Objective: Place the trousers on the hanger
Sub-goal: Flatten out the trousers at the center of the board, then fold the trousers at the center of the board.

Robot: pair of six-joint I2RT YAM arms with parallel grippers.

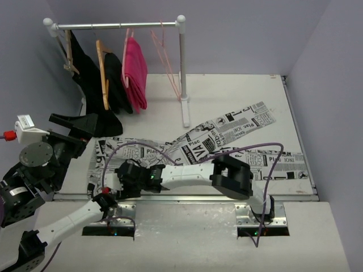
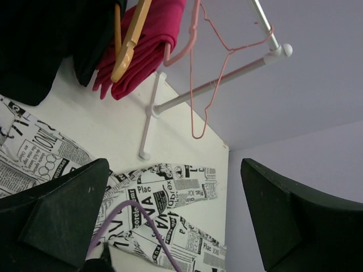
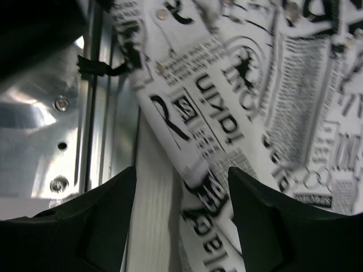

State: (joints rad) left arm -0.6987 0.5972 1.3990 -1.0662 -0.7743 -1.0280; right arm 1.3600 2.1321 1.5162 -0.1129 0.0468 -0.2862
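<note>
The trousers, white with black newspaper print, lie spread flat across the table, legs pointing right. The thin pink wire hanger hangs bare at the right end of the rack's rail. My right gripper reaches across to the trousers' near-left edge. It is open, low over the table, with a folded edge of the fabric lying between its fingers. My left gripper stands wide open at the table's left side, holding nothing and facing the rack.
A small clothes rack stands at the back left, bearing black garments on wooden hangers and a bright pink garment. A purple cable loops over the trousers. A metal rail runs along the table's near edge.
</note>
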